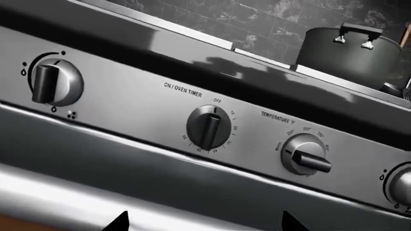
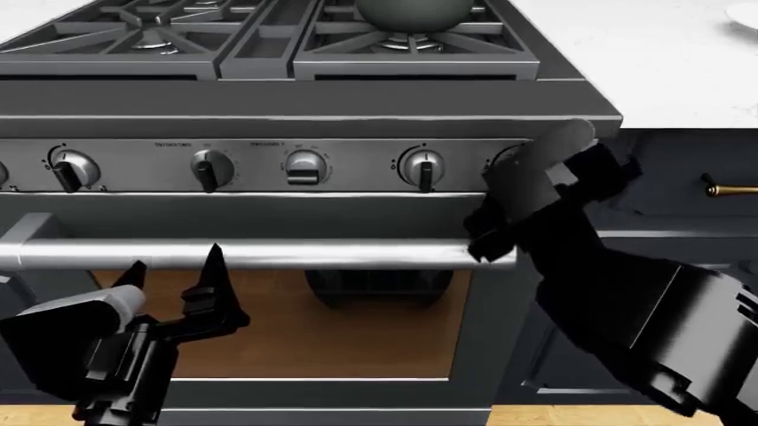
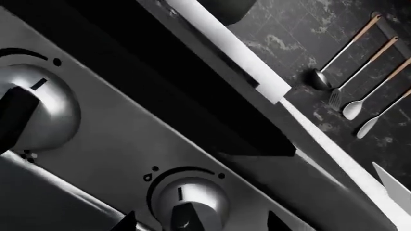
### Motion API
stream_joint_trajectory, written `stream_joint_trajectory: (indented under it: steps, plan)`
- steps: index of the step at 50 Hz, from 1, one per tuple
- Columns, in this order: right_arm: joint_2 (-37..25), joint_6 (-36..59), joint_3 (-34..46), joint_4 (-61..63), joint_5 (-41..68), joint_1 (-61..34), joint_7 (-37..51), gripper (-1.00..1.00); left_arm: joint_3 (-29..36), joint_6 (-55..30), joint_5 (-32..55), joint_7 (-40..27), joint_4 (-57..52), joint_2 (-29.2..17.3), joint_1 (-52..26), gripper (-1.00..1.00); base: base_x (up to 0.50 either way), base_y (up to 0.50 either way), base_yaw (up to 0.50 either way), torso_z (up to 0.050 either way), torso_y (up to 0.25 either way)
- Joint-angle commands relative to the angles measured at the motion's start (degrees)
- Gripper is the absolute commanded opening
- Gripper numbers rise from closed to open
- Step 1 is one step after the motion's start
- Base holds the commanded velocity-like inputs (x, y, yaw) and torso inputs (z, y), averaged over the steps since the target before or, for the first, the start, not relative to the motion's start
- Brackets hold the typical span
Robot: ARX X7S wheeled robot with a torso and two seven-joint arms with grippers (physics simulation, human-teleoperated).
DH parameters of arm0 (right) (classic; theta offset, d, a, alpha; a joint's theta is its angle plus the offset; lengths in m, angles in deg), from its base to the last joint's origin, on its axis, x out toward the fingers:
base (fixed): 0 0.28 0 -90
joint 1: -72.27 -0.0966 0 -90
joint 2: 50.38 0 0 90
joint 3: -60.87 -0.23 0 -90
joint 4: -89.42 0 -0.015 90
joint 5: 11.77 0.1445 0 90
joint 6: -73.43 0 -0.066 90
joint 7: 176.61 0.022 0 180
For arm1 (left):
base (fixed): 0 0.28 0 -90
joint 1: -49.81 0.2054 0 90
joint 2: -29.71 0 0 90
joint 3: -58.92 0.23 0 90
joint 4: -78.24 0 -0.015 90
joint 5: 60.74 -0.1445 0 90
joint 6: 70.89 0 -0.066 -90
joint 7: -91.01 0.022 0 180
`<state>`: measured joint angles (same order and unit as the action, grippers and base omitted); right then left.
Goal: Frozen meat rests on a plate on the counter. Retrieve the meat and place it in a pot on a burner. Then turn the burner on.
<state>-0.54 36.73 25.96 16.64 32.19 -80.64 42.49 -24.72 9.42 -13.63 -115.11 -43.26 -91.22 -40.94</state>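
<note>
The dark grey pot (image 2: 409,11) stands on the front right burner's grate (image 2: 414,46); only its lower part shows, and the meat is hidden. The pot also shows in the left wrist view (image 1: 350,53). My right gripper (image 2: 512,173) is up against the stove's rightmost knob. In the right wrist view that silvery knob (image 3: 186,202) sits between the two spread fingertips of the right gripper (image 3: 202,224), which is open. My left gripper (image 2: 174,266) is open and empty, low in front of the oven door; in its wrist view (image 1: 205,224) it faces the control panel.
The stove panel carries several knobs (image 2: 423,167), with an oven handle bar (image 2: 296,255) below. The white counter (image 2: 663,62) lies right of the stove, with a sliver of white plate rim (image 2: 746,12) at its far corner. Utensils (image 3: 359,72) hang on the dark wall.
</note>
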Motion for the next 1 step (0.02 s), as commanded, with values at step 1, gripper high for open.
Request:
stream_joint_trajectory:
  steps: [1]
  plan:
    - [-2.13, 5.23, -4.61, 9.08, 4.33, 0.12, 4.64, 1.00, 0.02, -0.02, 0.15, -0.31, -1.09, -0.31, 0.21, 1.00, 0.00, 0.00, 0.00, 0.000, 0.000]
